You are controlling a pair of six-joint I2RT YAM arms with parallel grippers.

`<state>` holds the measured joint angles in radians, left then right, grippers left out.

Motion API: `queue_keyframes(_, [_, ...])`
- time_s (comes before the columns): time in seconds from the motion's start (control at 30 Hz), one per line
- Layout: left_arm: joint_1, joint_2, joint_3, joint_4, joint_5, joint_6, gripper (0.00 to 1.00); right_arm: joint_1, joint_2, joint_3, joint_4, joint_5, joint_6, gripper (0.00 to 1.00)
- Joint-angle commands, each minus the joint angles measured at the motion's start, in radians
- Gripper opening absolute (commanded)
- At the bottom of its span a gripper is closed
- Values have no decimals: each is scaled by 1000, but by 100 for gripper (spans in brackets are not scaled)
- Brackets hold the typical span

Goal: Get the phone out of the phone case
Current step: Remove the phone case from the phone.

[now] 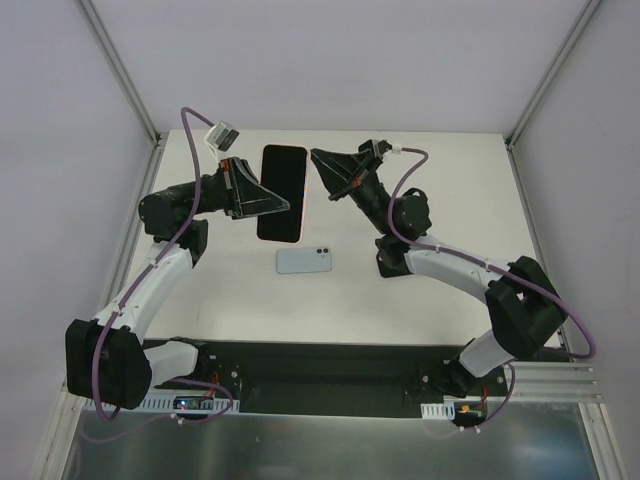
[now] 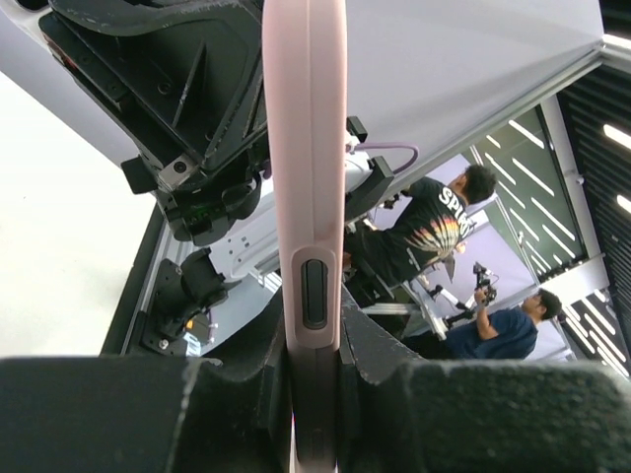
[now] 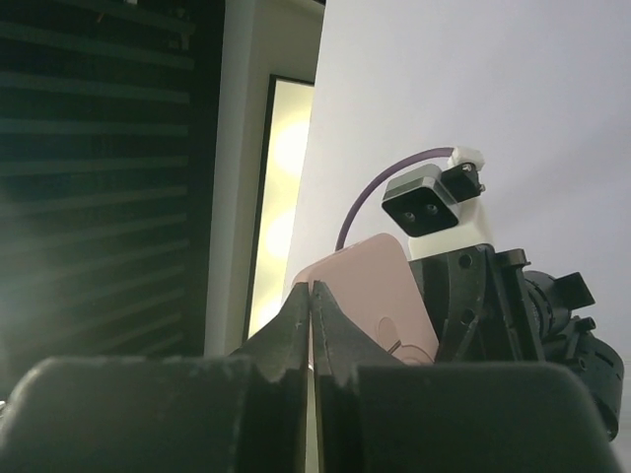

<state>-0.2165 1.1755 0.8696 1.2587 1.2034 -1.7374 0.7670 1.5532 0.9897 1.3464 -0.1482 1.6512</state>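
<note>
The phone case (image 2: 304, 148) is held upright above the worktop (image 1: 450, 210). The left tool (image 1: 274, 205) is clamped on one long edge to steady it. The right tool (image 1: 318, 158) has its fingers nearly together at the opposite rim, probably to peel it, though whether it grips cannot be told. The phone (image 1: 281, 185), the dark face, appears seated inside the case.

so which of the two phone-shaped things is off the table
The dark-faced pink case, gripped by left end effector; the pale blue phone lies flat on the table.
</note>
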Motion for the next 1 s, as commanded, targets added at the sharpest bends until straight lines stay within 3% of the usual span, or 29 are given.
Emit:
queue_keyframes(0.0, [-37, -39, 63, 421, 74, -4, 0, 5, -30, -31, 67, -53, -111, 1])
queue_keyframes(0.1, [-38, -39, 52, 416, 74, -4, 0, -26, -88, -72, -61, -106, -224, 4])
queue_keyframes(0.17, [-37, -39, 43, 415, 73, -2, 0, -43, -154, -92, -183, -126, -310, 16])
queue_keyframes(0.3, [-37, -40, 43, 410, 74, -4, 0, -92, -307, -103, -496, -137, -523, 26])
queue_keyframes(0.37, [-37, -42, 46, 409, 74, -4, 0, -94, -413, -39, -831, -99, -643, 28])
queue_keyframes(0.4, [-37, -43, 48, 406, 76, -4, 0, -89, -445, -2, -1120, -71, -809, 28])
queue_keyframes(0.43, [-37, -40, 49, 404, 77, -5, 0, -78, -497, 97, -1250, 29, -882, 31])
queue_keyframes(0.53, [-37, -43, 49, 403, 81, -2, 0, -49, -576, 182, -1482, 180, -1075, 38])
queue_keyframes(0.7, [-37, -33, 34, 401, 79, 4, 0, 9, -544, 369, -1700, 202, -1255, 48])
queue_keyframes(0.97, [-37, -36, 29, 395, 90, 2, 0, 92, -424, 541, -1768, 228, -1366, 49])
